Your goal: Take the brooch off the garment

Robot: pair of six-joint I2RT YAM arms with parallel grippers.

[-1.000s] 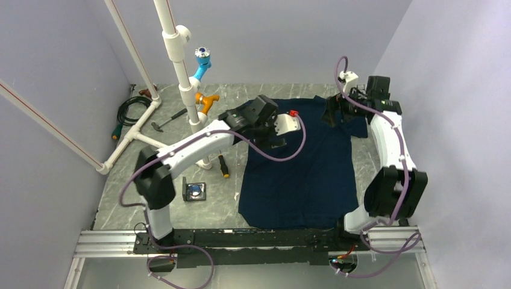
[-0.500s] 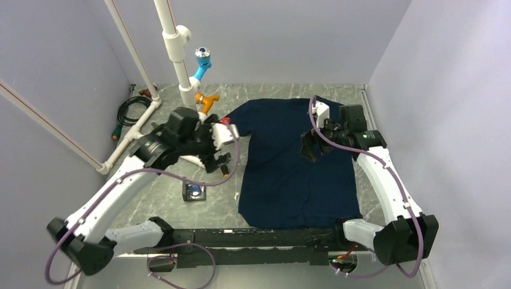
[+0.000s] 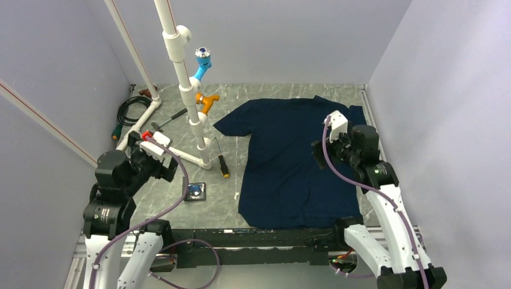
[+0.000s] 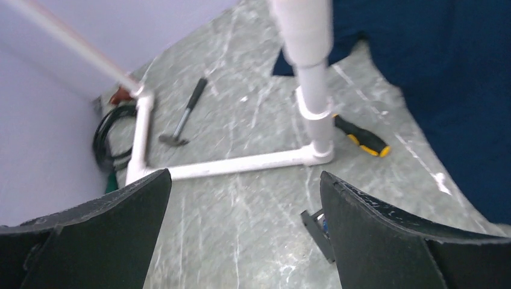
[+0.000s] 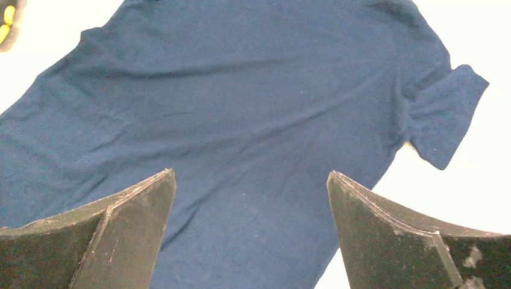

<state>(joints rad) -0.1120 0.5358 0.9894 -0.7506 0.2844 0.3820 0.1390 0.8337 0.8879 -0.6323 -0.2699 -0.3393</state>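
We are seeing the shirt [image 3: 295,156] lying flat, the brooch [image 3: 195,191] resting in a black tray [image 3: 186,194] beside it, our left gripper [image 4: 244,180] hanging open near the white pipe frame [image 3: 199,129], our right gripper [image 5: 250,174] open above the shirt, a screwdriver [image 3: 222,166] lying between frame and shirt.

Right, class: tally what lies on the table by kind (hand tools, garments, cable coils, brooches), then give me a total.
Hand tools: 3 (hammer, two screwdrivers)
Garments: 1 (T-shirt)
Cable coils: 1
Brooches: 1
Total: 6
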